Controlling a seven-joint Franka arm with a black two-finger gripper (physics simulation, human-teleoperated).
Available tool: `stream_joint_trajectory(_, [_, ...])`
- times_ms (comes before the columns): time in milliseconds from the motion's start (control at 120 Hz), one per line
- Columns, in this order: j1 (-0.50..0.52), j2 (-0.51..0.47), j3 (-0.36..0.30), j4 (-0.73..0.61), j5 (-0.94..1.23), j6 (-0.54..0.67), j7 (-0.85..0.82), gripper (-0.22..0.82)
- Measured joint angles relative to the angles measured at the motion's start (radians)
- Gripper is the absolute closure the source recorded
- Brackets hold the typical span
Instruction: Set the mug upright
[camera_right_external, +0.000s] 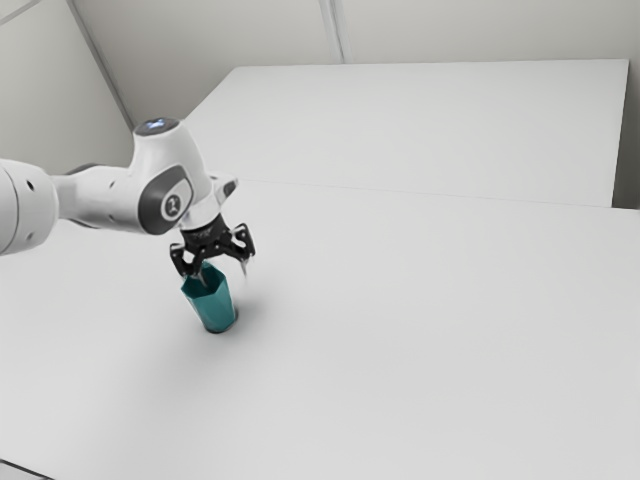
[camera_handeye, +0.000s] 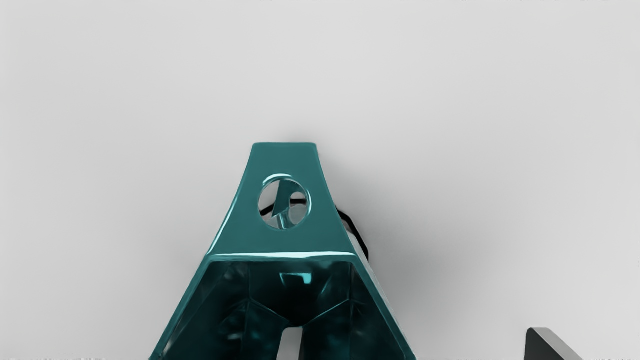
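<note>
Standing mouth-up on the table (camera_right_external: 420, 330), the mug (camera_right_external: 211, 306) looks upright as the task wants, leaving perhaps only withdrawal for the open gripper (camera_right_external: 224, 275), one finger inside it, the other outside.

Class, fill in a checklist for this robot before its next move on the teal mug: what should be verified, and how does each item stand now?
1. Mug has its mouth facing upward: ok.
2. Gripper is open, fingers apart: ok.
3. Both fingers line up outside the mug's mouth: not ok; one overlaps the mouth in the wrist view, the other stands outside.
4. Fingers are free of contact with the mug's wall: cannot tell.
5. Mug's base sits fully flat on the table: cannot tell.
</note>
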Motion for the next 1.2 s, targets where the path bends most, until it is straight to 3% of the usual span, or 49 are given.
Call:
stream_joint_trajectory(267, [-0.017, -0.106, 0.001, 0.027, 0.003, -0.089, -0.027, 0.04])
stream_joint_trajectory(800, [-0.04, -0.106, 0.004, 0.406, 0.083, -0.419, 0.152, 0.0])
stream_joint_trajectory(1200, [-0.048, -0.107, 0.004, 0.424, 0.091, -0.528, 0.244, 0.0])
